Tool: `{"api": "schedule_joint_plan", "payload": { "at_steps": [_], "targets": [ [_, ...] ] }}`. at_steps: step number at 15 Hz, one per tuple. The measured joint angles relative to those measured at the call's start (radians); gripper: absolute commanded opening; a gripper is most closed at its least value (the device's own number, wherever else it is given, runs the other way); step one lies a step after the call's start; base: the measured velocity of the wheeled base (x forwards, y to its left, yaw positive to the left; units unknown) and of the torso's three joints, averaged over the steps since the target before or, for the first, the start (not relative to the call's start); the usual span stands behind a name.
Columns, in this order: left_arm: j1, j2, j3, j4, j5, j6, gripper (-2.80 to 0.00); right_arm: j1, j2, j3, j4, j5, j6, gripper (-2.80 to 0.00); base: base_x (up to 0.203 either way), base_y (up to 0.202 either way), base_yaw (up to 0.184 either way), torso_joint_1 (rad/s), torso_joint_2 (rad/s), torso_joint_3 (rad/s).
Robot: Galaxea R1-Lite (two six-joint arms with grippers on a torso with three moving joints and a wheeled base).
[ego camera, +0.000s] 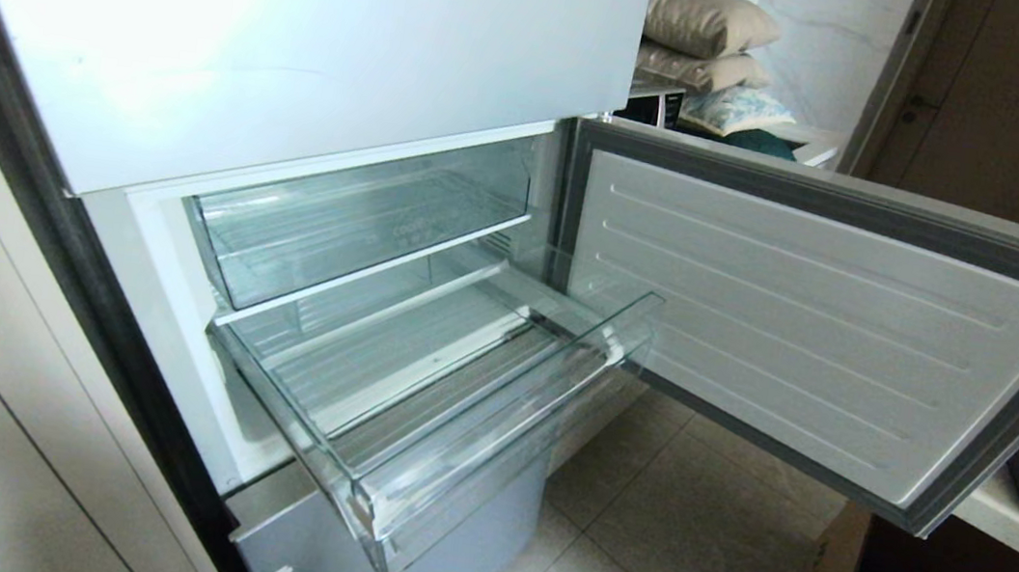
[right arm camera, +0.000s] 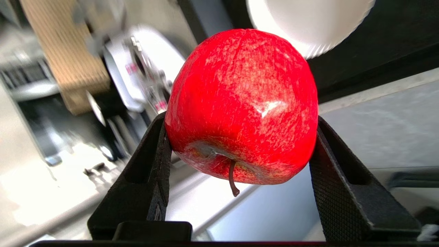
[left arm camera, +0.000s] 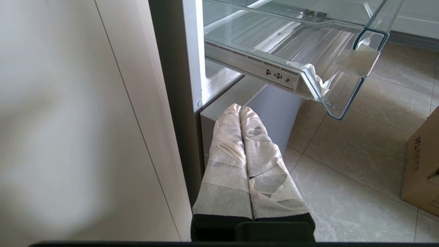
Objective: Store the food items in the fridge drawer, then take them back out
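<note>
Right now your right tool (right arm camera: 240, 137) is gripping the apple (right arm camera: 243, 103), its two black fingers (right arm camera: 151, 178) pressing on either side of the fruit, stem hanging toward the wrist. That tool is sitting outside the head view. Your left tool (left arm camera: 240, 109) is resting with its taped fingers pressed together, holding nothing, low by the fridge's near left corner, under the drawer (ego camera: 405, 506). You are looking at the drawer standing pulled out with nothing in it, beside the fridge door (ego camera: 816, 324) swung open to the right.
</note>
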Motion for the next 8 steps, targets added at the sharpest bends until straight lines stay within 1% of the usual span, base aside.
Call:
{"api": "schedule_joint_plan", "payload": {
  "at_steps": [3,5,6,8],
  "targets": [
    [0.0,0.0,0.0,0.0,0.0,0.0,-2.8,-0.042,0.012,-0.025,0.0,-0.007,0.097,-2.8,0.0,0.0,0.0,0.0,0.0,0.0],
    [0.0,0.0,0.0,0.0,0.0,0.0,-2.8,-0.056,0.015,-0.032,0.001,-0.028,0.157,-2.8,0.0,0.0,0.0,0.0,0.0,0.0],
    [0.0,0.0,0.0,0.0,0.0,0.0,-2.8,-0.06,0.017,-0.04,0.01,-0.05,0.179,-2.8,0.0,0.0,0.0,0.0,0.0,0.0],
    [0.0,0.0,0.0,0.0,0.0,0.0,-2.8,-0.063,0.022,-0.065,0.062,-0.093,0.191,-2.8,0.0,0.0,0.0,0.0,0.0,0.0]
  ]
}}
